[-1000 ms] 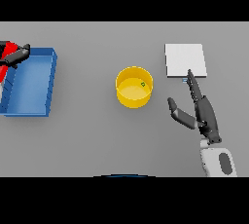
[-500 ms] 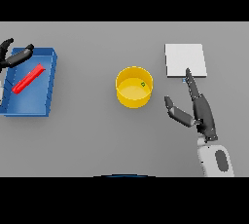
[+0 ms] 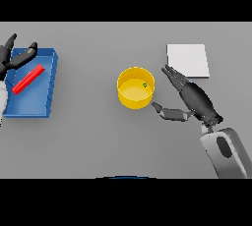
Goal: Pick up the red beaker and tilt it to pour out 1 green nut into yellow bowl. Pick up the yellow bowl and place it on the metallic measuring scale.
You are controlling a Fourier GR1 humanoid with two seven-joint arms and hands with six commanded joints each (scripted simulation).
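- your right hand, fingers spread wide and empty, sits just right of the yellow bowl.
- scale lies beyond; left hand open, far off.

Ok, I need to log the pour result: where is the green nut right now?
In the head view the green nut lies inside the yellow bowl, near its right rim, mid-table, just left of the right robot hand.

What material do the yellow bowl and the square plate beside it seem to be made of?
Yellow bowl: probably plastic, judging by its uniform matte colour and lack of sharp glints. Square plate, the scale: pale grey, flat and plain; it may be brushed metal, but it shows no reflections to confirm this.
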